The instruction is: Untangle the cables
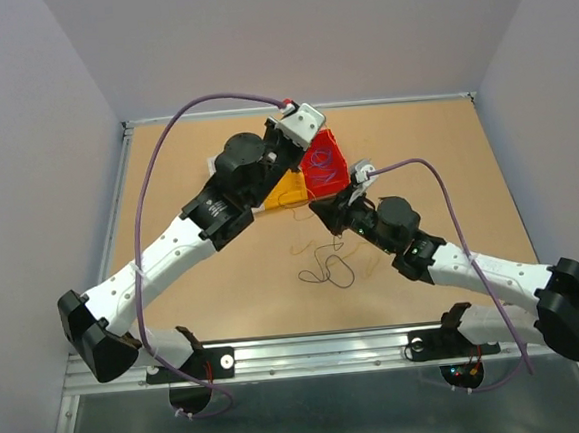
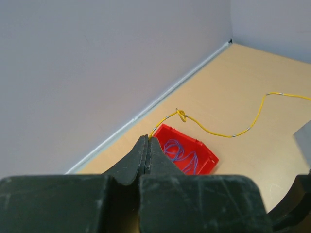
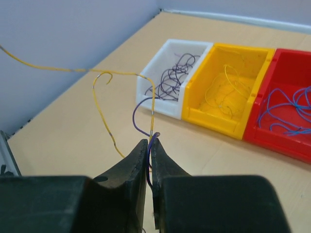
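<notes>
**Top view.** Tan table (image 1: 226, 302) edged by a metal rail (image 1: 310, 353), with pale lilac walls (image 1: 305, 35) on three sides. Left arm (image 1: 172, 251) and right arm (image 1: 474, 267) reaching toward each other over a red bin (image 1: 335, 183) and a yellow bin (image 1: 288, 192) at mid-table. Loose cables (image 1: 329, 269), thin dark loops, lying flat on the bare board nearer the bases. Print on the left arm's black joint too small to read.

**Left wrist view.** Left gripper (image 2: 147, 141), fingers pressed together on the end of a yellow cable (image 2: 218, 133). Knotted just beyond the tips, then strung through the air to the right edge. Red bin below, near the foot of the wall.

**Right wrist view.** Right gripper (image 3: 149, 143), fingers nearly closed, pinching a purple cable (image 3: 138, 121), with the yellow cable meeting the same tips. White bin (image 3: 163, 106), yellow bin and red bin touching in a row, holding dark purple, yellow and blue cables in turn.
</notes>
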### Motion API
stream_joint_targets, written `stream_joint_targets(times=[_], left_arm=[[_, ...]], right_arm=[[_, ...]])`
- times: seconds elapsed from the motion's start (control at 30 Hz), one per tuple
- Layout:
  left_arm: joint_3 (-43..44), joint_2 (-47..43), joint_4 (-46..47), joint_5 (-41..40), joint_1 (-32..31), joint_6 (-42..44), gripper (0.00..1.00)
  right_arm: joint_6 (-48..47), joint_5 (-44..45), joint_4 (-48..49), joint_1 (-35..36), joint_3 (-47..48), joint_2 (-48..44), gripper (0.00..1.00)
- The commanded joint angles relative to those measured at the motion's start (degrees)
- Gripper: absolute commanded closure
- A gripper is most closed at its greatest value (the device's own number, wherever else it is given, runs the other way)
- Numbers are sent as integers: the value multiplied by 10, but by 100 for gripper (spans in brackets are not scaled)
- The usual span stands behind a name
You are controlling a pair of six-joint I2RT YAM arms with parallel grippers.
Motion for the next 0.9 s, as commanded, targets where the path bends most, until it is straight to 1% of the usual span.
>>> stream_joint_targets(times=[0.0, 0.07, 0.1, 0.13, 0.17, 0.2, 0.23, 0.27, 0.3, 0.33, 0.37, 0.4, 0.43, 0.47, 0.53, 0.6, 0.67, 0.7, 0.73, 0.8, 0.83, 0.87], left_arm=[[93, -9, 12, 0, -2, -6, 100], [201, 9, -15, -70, -4, 11, 100], [258, 24, -29, -109, -4, 22, 100], [417, 73, -62, -158, 1, 39, 100], [522, 105, -84, -229, 10, 39, 100], [640, 186, -123, -246, 22, 36, 100], [842, 221, -147, -261, 36, 36, 100], [880, 231, -131, -291, 39, 65, 100], [863, 205, -102, -300, 37, 81, 100], [801, 164, -57, -310, 35, 92, 100], [613, 116, 50, -317, 35, 101, 100], [534, 45, 84, -306, 35, 108, 100], [445, 29, 98, -303, 36, 108, 100], [420, 18, 103, -308, 36, 108, 100], [377, 10, 66, -303, 38, 85, 100], [334, 0, 66, -272, 37, 71, 100], [283, -13, 76, -236, 37, 56, 100], [270, -13, 78, -229, 38, 50, 100], [252, -11, 80, -224, 38, 44, 100], [238, -3, 81, -223, 38, 41, 100], [223, 4, 88, -225, 38, 38, 100], [212, 7, 94, -225, 38, 38, 100]], right_arm=[[4, -6, -5, -4, 9, 18, 88], [23, 24, 27, -3, -18, 59, 84], [39, 39, 39, -2, -50, 84, 82], [76, 62, 47, -3, -58, 112, 78], [103, 90, 47, -3, -64, 185, 77], [133, 130, 36, -3, -62, 216, 77], [142, 148, 24, -3, -53, 248, 79], [157, 167, 15, -4, -41, 286, 85], [163, 168, 11, -4, -35, 301, 88], [170, 172, 11, -3, -32, 312, 90], [178, 173, 13, -4, -29, 318, 91], [187, 160, 13, -4, -25, 326, 90], [189, 151, 13, -4, -21, 326, 88], [188, 146, 14, -4, -20, 323, 86], [192, 146, 34, -3, -28, 308, 83], [190, 151, 45, -3, -44, 292, 83], [183, 156, 53, -3, -55, 263, 80], [179, 158, 53, -3, -59, 250, 78], [173, 159, 54, -3, -63, 238, 70], [165, 162, 58, -3, -73, 197, 64], [159, 169, 59, -4, -83, 183, 53], [156, 174, 59, -3, -89, 168, 47]])
